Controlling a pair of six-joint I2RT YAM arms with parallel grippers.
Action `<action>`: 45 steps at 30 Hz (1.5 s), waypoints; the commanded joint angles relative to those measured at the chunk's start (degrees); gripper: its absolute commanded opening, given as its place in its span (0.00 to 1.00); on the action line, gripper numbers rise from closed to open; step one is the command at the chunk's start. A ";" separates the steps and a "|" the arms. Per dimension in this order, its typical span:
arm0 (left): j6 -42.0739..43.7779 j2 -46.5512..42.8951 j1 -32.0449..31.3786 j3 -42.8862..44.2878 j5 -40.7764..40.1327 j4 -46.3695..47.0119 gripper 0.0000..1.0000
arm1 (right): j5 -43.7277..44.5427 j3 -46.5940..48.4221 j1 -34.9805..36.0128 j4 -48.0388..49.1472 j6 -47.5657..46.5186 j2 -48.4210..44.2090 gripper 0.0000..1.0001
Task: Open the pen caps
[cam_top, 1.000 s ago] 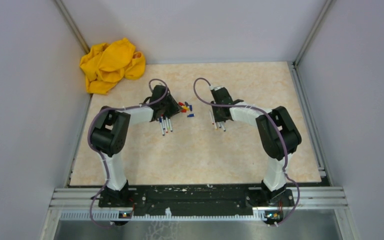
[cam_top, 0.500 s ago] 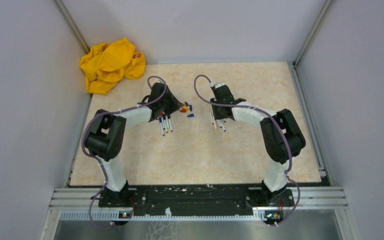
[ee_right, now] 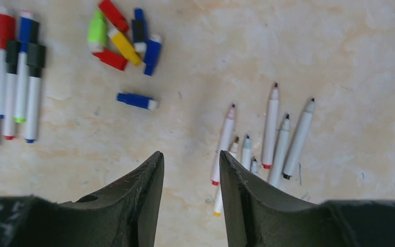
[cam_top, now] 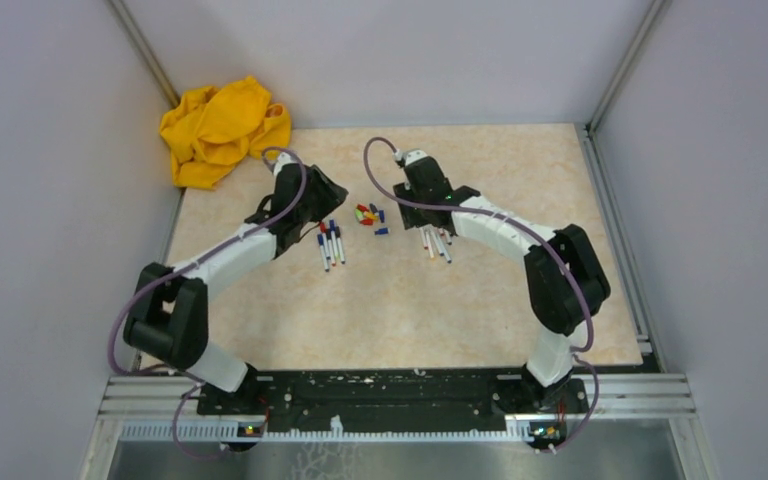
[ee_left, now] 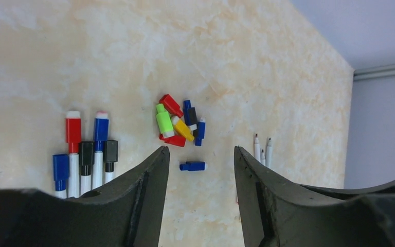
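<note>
five capped pens (ee_left: 85,154) lie side by side on a pale marbled table (cam_top: 400,310), left of centre, their caps red, blue and black, all still on. just to their right is a small heap of loose pen caps (ee_left: 177,122) in green, red, yellow, blue and black, touching one another. a lone blue cap (ee_left: 192,165) lies apart, a little nearer the robot. further right, several uncapped pens (ee_right: 267,136) lie fanned out, thin white barrels with bare coloured tips.

the left gripper (ee_left: 200,152) hovers above the table just beyond the capped row, to the left of the heap of loose caps, fingers spread wide and holding nothing. the right gripper (ee_right: 190,154) hangs above the bare stretch between the lone blue cap and the uncapped pens, its fingers parted by a narrower gap, also empty. a crumpled yellow cloth (cam_top: 222,130) sits at the far left corner, well apart from everything.

this looks like a pause between pens: some are done, five remain. the next move probably calls for one gripper to descend on a single capped pen, pinching its barrel without disturbing its neighbours, so the other can grip the cap and pull it off.
</note>
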 commanded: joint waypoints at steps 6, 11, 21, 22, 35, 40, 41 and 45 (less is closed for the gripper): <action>1.38 -18.80 -0.77 -5.86 -14.13 -2.24 0.61 | -0.92 14.34 7.10 -3.71 3.75 8.94 0.43; -0.70 -28.87 -1.64 -10.13 -20.16 -3.17 0.61 | 0.29 22.65 10.86 -7.12 5.77 16.79 0.43; -1.94 -40.39 -3.54 -14.49 -28.40 -6.31 0.61 | 1.04 35.58 15.07 -12.93 8.84 26.79 0.43; -1.94 -40.73 -3.59 -14.42 -28.42 -6.44 0.61 | 1.26 36.42 15.35 -13.36 8.99 27.56 0.43; -1.86 -42.84 -3.79 -15.03 -29.10 -7.01 0.61 | 1.20 39.59 16.15 -14.92 10.37 32.45 0.43; -2.10 -43.16 -3.85 -15.15 -29.10 -6.81 0.61 | 1.37 40.17 16.52 -15.50 10.28 33.53 0.43; -2.06 -43.16 -3.86 -15.15 -29.06 -6.76 0.61 | 1.50 40.17 16.64 -15.43 10.28 33.67 0.43; -2.03 -43.10 -3.87 -15.23 -28.95 -6.66 0.61 | 2.66 40.29 16.93 -16.25 10.21 34.23 0.43</action>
